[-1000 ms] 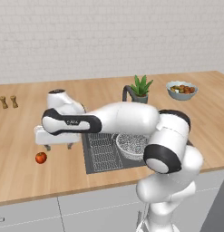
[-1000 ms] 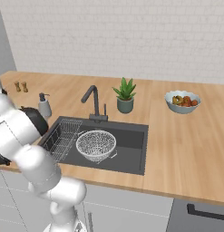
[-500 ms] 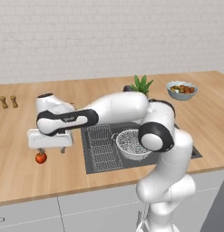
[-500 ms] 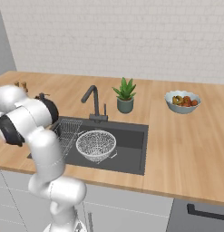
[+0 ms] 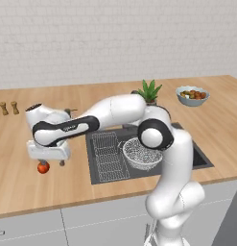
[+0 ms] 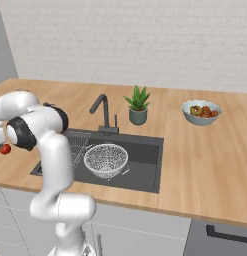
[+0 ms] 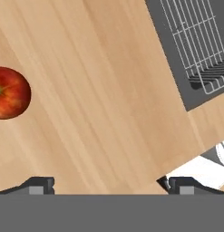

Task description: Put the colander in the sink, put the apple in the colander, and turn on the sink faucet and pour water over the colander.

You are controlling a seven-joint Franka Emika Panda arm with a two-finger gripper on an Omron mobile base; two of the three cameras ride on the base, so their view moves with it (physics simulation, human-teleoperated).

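Observation:
The silvery mesh colander sits inside the dark grey sink, to the right of the wire rack. The small red apple lies on the wooden counter left of the sink. My gripper hovers low over the counter, open, with the apple just off to one side of its fingers, outside the gap. Nothing is between the fingertips. The dark angular faucet stands behind the sink.
A potted plant stands behind the sink. A grey bowl of mixed fruit is at the back right. Two small shakers stand far left. The counter's front edge is close to the apple.
The arm's elbow has swung up and back over the sink. The hand has moved left toward the apple and sunk slightly toward the counter. Colander and apple have not moved.

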